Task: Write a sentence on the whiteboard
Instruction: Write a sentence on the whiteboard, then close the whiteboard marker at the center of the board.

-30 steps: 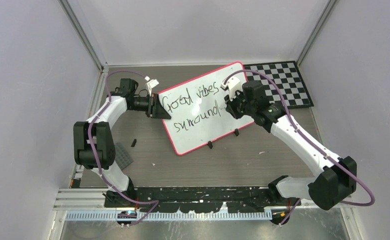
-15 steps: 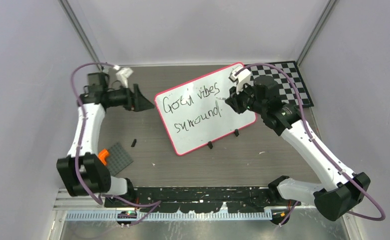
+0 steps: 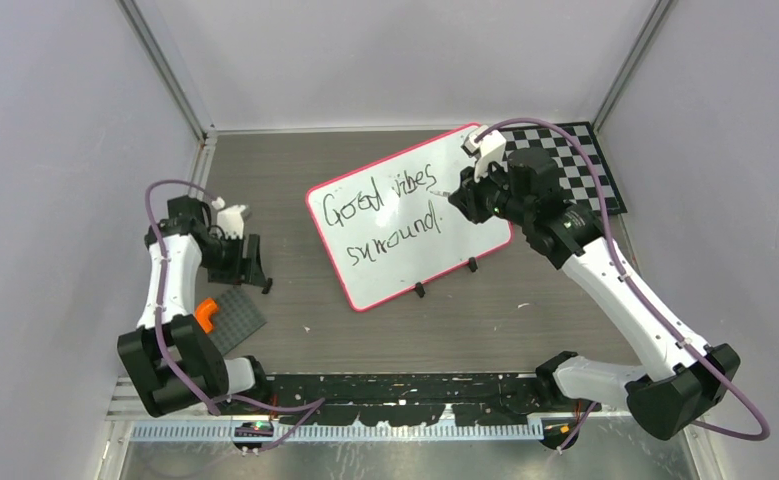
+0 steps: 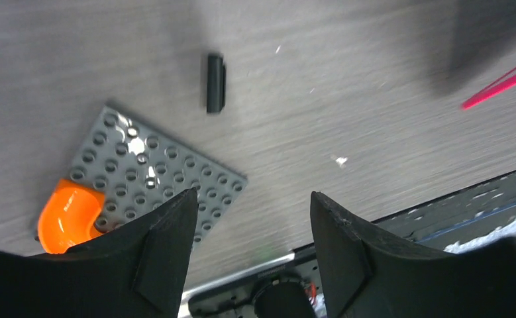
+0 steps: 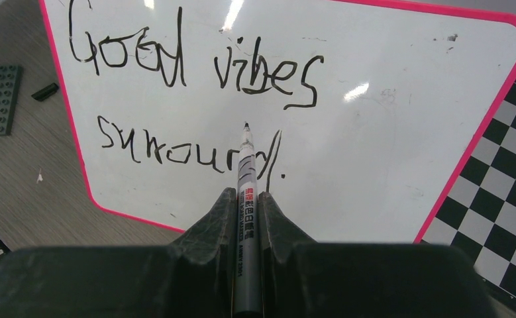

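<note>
Now the left claw has let go of the large white rectangular whiteboard w/ thin pink-red rim. A sec ago it was at the board's left edge; it has since swung off to the board's near-left. Its jaws stand apart w/ nothing btwn them, above the dark wood-grain bench.

The right claw is clamped on a slim black-tipped marker pen & has drawn back a little toward the board's far right corner. The tip sits over the end of "surround"; whether it touches can't be told. The black handwritten sentence, two lines, ends in a dot. Prob the writing is done & the board needs no more steadying.

The board lies mid-bench, its far right corner just beside the black-and-white checkerboard mat.

No containers in view. Left of the board there's a flat grey studded plate w/ an orange rounded block on one corner, & a small black cap-like piece near it.
</note>
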You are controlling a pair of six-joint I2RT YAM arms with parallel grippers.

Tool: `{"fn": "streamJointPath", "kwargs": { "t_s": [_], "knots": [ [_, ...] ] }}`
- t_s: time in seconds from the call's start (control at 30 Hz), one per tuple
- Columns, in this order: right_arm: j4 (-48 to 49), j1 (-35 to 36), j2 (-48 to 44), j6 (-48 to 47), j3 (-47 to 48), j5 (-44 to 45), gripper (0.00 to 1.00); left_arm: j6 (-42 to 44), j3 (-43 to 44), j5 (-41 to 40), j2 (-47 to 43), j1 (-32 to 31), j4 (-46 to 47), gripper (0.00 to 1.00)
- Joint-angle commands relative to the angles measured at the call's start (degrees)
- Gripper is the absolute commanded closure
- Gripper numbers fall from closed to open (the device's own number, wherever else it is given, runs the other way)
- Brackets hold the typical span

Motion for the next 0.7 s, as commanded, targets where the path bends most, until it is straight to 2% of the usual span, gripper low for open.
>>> {"fn": "streamJointPath", "kwargs": {
  "t_s": [0.0,0.13,0.43,0.67],
  "knots": [
    [1.2,0.0,0.5,1.1,2.8,0.6,1.0,2.9,-5.2,-8.7,-0.5,-0.8,4.5,0.36],
    [1.3,0.0,0.7,0.9,2.7,0.8,1.0,3.3,-7.9,-13.4,2.7,-4.0,9.9,0.4],
    [1.5,-0.1,0.3,0.3,1.8,1.6,1.0,3.9,-12.0,-11.8,6.5,-9.6,21.2,0.42],
    [1.5,-0.1,0.0,-0.2,1.5,2.0,1.0,5.9,-10.1,-14.4,11.8,-11.9,20.5,0.5]
  ]
}}
